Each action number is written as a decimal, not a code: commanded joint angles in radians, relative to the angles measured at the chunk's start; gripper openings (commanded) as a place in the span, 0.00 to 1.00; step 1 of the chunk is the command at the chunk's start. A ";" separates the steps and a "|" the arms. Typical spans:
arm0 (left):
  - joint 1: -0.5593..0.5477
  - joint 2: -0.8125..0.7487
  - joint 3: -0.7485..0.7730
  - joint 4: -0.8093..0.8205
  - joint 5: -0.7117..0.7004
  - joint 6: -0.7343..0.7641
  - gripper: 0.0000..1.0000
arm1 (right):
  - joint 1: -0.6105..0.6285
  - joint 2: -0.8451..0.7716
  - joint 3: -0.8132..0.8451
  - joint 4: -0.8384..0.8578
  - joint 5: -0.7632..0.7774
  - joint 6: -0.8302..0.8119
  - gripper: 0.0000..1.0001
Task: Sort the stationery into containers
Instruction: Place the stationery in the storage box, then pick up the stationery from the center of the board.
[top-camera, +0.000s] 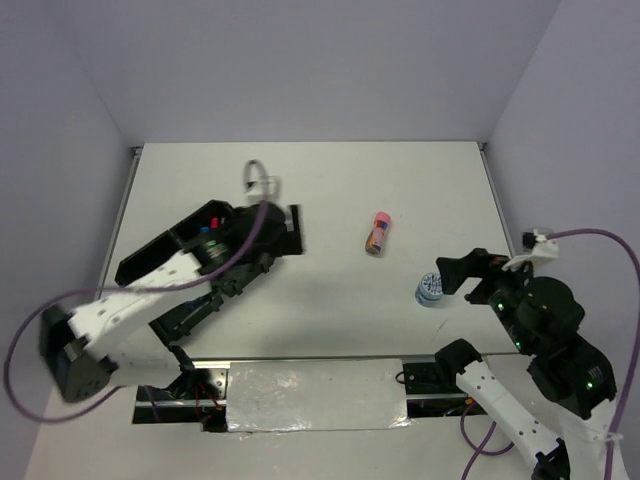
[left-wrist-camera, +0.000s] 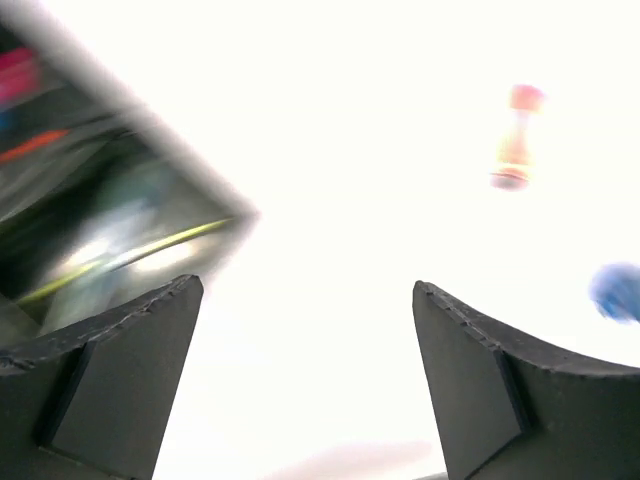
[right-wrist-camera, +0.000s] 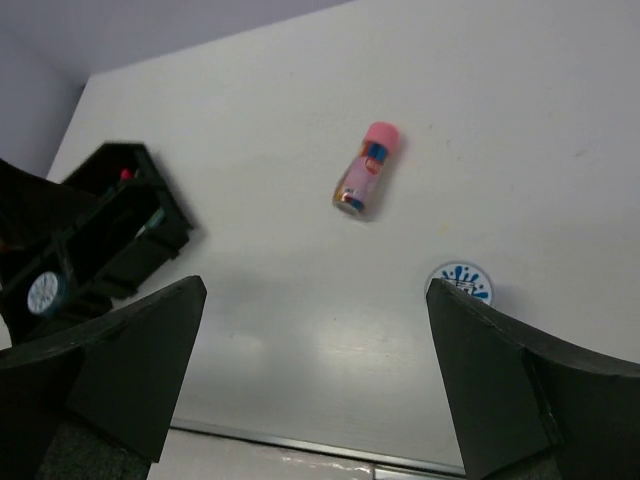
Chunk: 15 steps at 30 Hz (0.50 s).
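On the white desk (top-camera: 330, 180), the black plastic compartmented organiser tray (top-camera: 150, 255) is already holding capped highlighters (top-camera: 210, 224) and, seemingly, thin pens (left-wrist-camera: 150, 245). The left tool (left-wrist-camera: 305, 290) and right tool (right-wrist-camera: 315, 290) are hanging wide open, gripping nothing. A pink-orange tube (top-camera: 377, 232) and a round blue-white tape roll (top-camera: 429, 290) are lying loose on the desk, awaiting sorting.

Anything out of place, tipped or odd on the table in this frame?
Two items lie outside the black plastic divided organiser tray: a pink-capped tube on its side further right, and a round blue-white tape roll lying flat near the open right hand. No spill or damage shows.
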 joint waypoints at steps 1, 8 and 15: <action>-0.208 0.318 0.210 0.256 0.096 0.167 0.99 | -0.003 -0.021 0.121 -0.118 0.214 0.081 1.00; -0.386 0.847 0.781 0.323 0.273 0.376 0.99 | 0.000 -0.026 0.364 -0.268 0.231 0.035 1.00; -0.458 1.117 0.977 0.418 0.367 0.541 0.99 | 0.000 -0.067 0.384 -0.310 0.150 0.004 1.00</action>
